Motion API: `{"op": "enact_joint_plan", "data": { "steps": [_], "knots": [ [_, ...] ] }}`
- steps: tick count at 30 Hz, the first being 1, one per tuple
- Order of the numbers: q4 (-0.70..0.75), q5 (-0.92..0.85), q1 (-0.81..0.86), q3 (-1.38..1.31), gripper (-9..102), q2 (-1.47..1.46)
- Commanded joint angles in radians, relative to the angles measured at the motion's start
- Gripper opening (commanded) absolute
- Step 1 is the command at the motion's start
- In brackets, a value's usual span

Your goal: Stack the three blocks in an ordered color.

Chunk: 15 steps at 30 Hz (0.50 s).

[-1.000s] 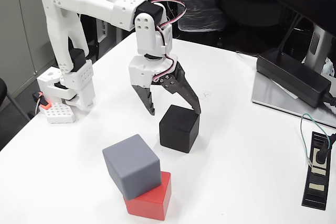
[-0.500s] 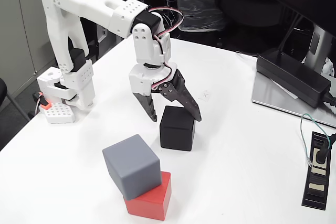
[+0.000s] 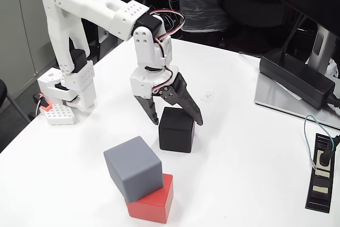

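Observation:
In the fixed view a black block [image 3: 176, 130] stands on the white table near its middle. My gripper [image 3: 177, 121] is open and hangs over the block's far top edge, one finger at each side of it. Whether a finger touches the block I cannot tell. Nearer the front edge a blue-grey block [image 3: 133, 167] rests tilted and twisted on top of a red block [image 3: 154, 201], overhanging it to the left.
The arm's white base [image 3: 68, 86] is clamped at the table's left edge. A long black power brick [image 3: 296, 78] lies on a grey stand at the right. A black plug strip [image 3: 321, 173] with a cable sits at the right edge.
My gripper has come down and slightly towards the front, its open fingers now straddling the black block's top. The black block has shifted a little to the left.

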Motion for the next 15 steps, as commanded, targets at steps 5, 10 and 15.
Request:
{"op": "enact_joint_plan", "data": {
  "steps": [5,10,15],
  "knots": [
    [-0.008,0.008,0.003,0.002,26,0.017],
    [-0.008,0.023,0.040,-0.011,11,0.017],
    [-0.005,0.028,0.101,-0.054,0,0.025]
  ]
}}
